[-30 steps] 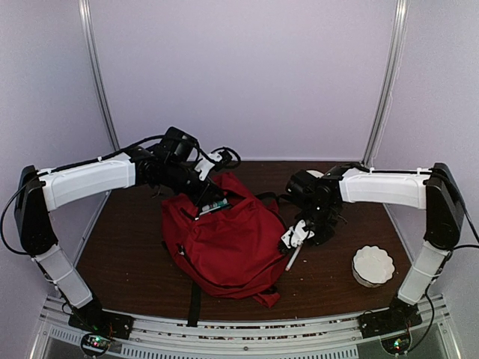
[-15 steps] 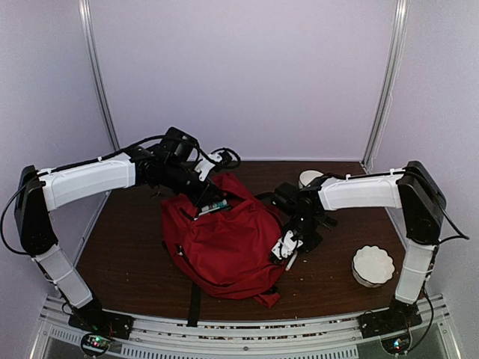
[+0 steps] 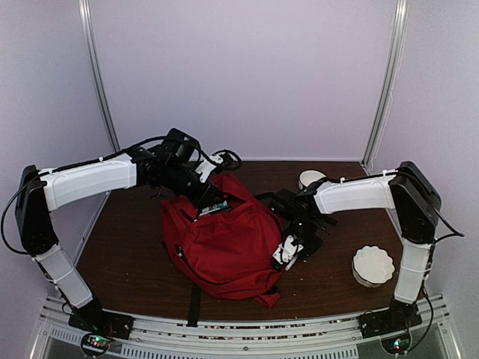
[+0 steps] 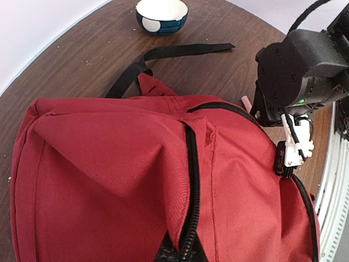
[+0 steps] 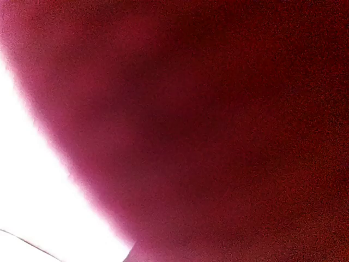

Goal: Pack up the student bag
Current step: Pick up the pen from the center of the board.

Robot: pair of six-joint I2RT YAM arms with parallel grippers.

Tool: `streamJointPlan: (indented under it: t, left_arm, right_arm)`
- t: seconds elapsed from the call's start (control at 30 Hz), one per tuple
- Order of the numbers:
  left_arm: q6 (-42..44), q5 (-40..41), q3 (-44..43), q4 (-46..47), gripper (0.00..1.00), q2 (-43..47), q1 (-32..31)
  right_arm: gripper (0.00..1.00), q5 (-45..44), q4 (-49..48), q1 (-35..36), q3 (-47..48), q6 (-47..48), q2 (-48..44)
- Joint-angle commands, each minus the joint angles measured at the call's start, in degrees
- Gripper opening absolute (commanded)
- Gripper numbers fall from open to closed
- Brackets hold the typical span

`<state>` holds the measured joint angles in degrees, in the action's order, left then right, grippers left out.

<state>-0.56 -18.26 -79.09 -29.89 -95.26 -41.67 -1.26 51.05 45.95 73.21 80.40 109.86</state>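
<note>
Right hand [image 3: 287, 252] has come down to the bench [image 3: 127, 247] and is now jammed against the side of the student bag [image 3: 224, 243]. Its wrist view is all red cloth, so can't tell if its fingers are apart or holding anything. Left hand [image 3: 208, 203] stays clamped on the zip edge, bag directly below it. Probably lining up an insert. No readable labels.

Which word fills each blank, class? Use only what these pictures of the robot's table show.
1. The student bag lying in the middle of the table is ____ in colour.
2. Its loose strap, stretched out on the wood, is ____ in colour.
3. The white fluted bowl stands on the ____ arm's side of the bag.
4. The blue bowl is coloured ____ on the inside.

Missing words: red; black; right; white.
</note>
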Motion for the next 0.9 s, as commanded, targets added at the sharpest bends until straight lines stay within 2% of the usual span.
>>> streamJointPlan:
  t: [0.0, 0.47, 0.63, 0.77, 0.87]
  left_arm:
    - [0.5, -2.3, -1.9, 2.5, 0.00, -0.3, -0.7]
    - [0.3, -2.9, -2.1, 2.5, 0.00, 0.3, -0.7]
    - [0.1, -3.2, -2.1, 2.5, 0.00, 0.1, -0.7]
    - [-0.1, -3.4, -2.2, 2.5, 0.00, -0.1, -0.7]
    - [-0.1, -3.3, -2.2, 2.4, 0.00, 0.1, -0.7]
  right_arm:
    - [0.25, -0.7, 4.2, 0.4, -4.7, -1.7, -1.2]
    - [0.20, -0.5, -6.6, 2.6, -24.8, -16.6, -14.7]
    - [0.21, 2.1, -6.6, 3.2, -25.1, -19.8, -18.9]
    - [0.26, 7.1, -4.9, 3.5, -21.5, -22.3, -18.6]
    - [0.28, 7.7, -6.1, 4.2, -20.9, -23.4, -17.5]
